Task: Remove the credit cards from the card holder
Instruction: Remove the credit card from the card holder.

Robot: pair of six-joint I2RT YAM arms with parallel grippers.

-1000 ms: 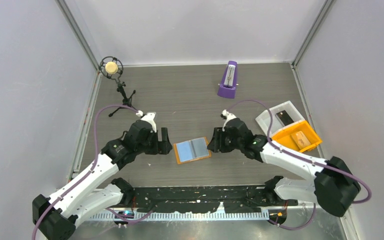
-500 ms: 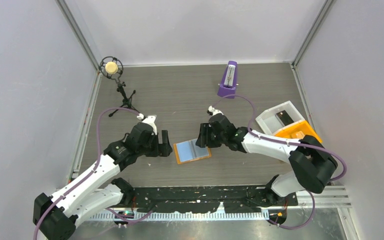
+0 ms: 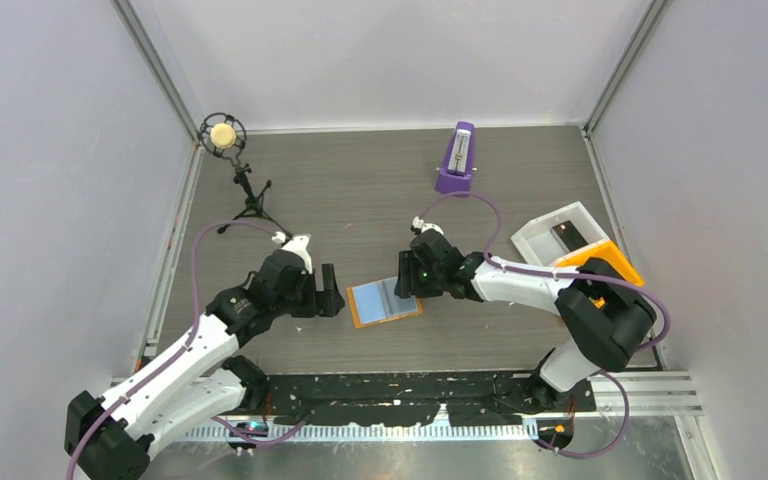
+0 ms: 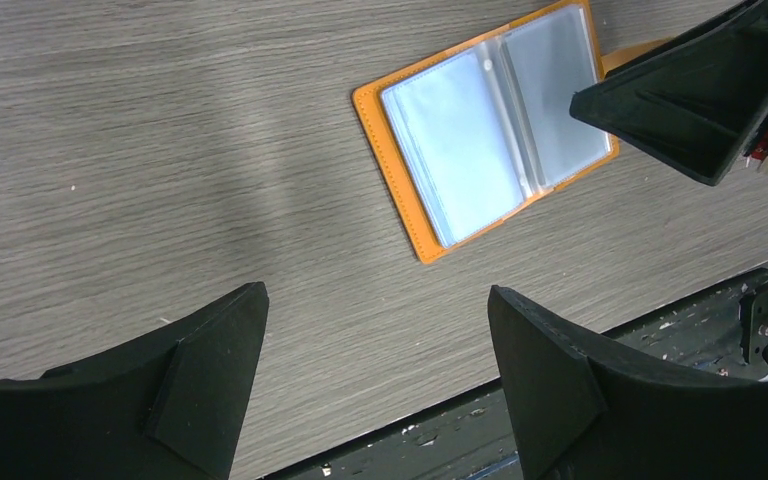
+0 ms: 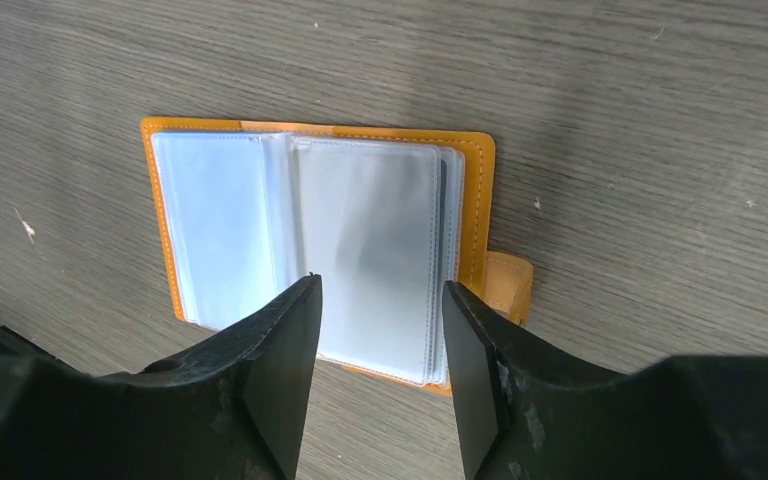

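Near the middle of the grey wood-grain counter's (image 3: 360, 190) front edge, the small flat orange folding card holder (image 3: 385, 302) lies open, clear sleeves (image 5: 360, 230) facing up. The right gripper (image 5: 380, 288) hovers over its right page with fingers released. The left gripper (image 4: 378, 300), fingers spread wide, hangs just beside its left edge.

left gripper (image 4: 375, 300): jaws wide apart | right gripper (image 5: 380, 285): jaws about half open, pointing down

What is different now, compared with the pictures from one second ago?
The right gripper swung left, from beside the flat orange folding card holder to above its clear sleeves, jaws open and gripping nothing. The left gripper, the open holder and the purple metronome stayed about where they were.
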